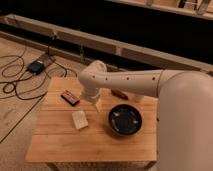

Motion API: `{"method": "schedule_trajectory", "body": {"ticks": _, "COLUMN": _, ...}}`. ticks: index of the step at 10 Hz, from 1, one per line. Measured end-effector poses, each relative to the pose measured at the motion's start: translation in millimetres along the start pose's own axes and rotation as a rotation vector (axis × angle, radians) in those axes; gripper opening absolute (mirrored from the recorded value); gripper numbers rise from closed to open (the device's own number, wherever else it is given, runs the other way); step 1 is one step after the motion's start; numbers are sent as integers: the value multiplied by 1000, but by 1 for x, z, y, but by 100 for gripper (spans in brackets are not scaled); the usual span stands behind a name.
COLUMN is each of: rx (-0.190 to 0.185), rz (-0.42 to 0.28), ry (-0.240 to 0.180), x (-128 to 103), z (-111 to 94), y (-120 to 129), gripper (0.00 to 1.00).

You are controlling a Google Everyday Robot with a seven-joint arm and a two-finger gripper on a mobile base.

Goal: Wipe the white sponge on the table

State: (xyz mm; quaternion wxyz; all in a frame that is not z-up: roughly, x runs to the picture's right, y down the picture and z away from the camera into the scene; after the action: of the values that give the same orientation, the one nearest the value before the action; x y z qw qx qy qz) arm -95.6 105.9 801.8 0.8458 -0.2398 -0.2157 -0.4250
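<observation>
At the left of the light wooden slatted table (60, 145) lies a dark brown-red rectangular bar (70, 97). Just right of it and nearer the front edge, the small cream-white rectangular sponge (80, 120) rests flat on the planks, free of any hold. The white arm's two-finger gripper (97, 105) hangs a little above and to the right of the sponge, near it but apart, with its jaws spread wide and empty. Further right sits a round black bowl (125, 131), with a small orange-brown object (119, 93) behind the arm. The task looks barely begun: the sponge is not yet grasped, and all the wiping is left.
</observation>
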Motion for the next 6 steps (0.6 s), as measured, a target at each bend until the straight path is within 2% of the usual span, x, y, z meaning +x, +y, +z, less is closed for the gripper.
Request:
{"method": "schedule_trajectory", "body": {"ticks": 3, "rx": -6, "rz": -14, "ry": -14, "x": -22, "z": 19, "y": -7, "gripper": 80}}
{"method": "schedule_trajectory", "body": {"ticks": 6, "rx": -10, "rz": -10, "ry": -58, "x": -40, "z": 34, "y": -8, "gripper": 80}}
